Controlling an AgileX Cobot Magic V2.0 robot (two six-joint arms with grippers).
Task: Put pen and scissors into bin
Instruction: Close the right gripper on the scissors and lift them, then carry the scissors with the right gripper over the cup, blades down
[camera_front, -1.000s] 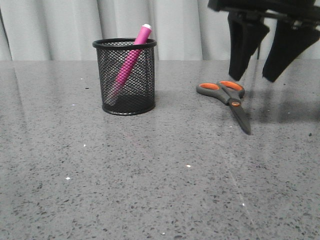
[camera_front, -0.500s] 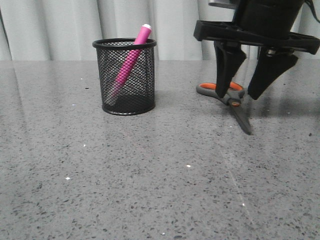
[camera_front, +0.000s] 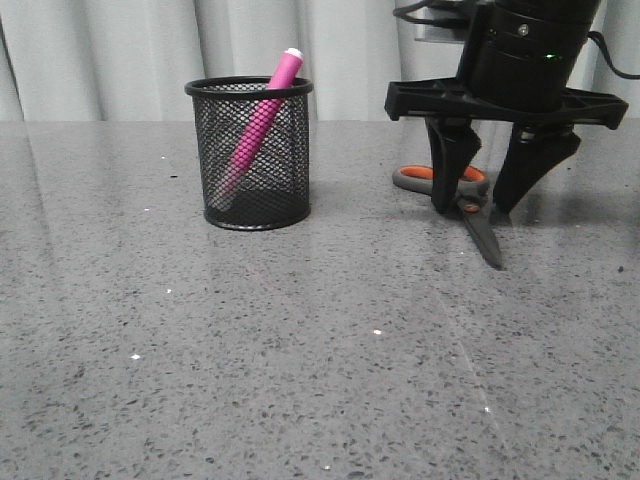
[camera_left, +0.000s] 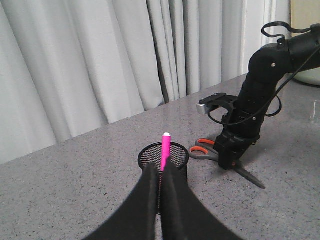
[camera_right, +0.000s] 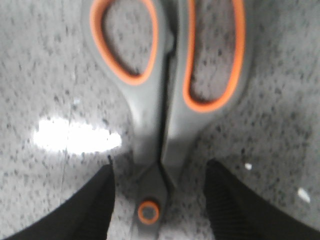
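— While the bin (camera_front: 249, 153) stands on the grey table (camera_front: 300, 360), where is everything else?

— Inside the bin the pen (camera_front: 262, 118) leans, its tip poking above the rim. To the right of the bin, apart from it, the scissors (camera_front: 462, 200) lie flat, blades closed.

— And the right gripper (camera_front: 474, 208)?

— Down over the scissors, to the right of the bin, spread wide, one finger each side of the orange pivot (camera_right: 148, 212); neither touches them.

— The left gripper (camera_left: 160, 172)?

— Raised well back from the bin, fingers pressed together, holding nothing.
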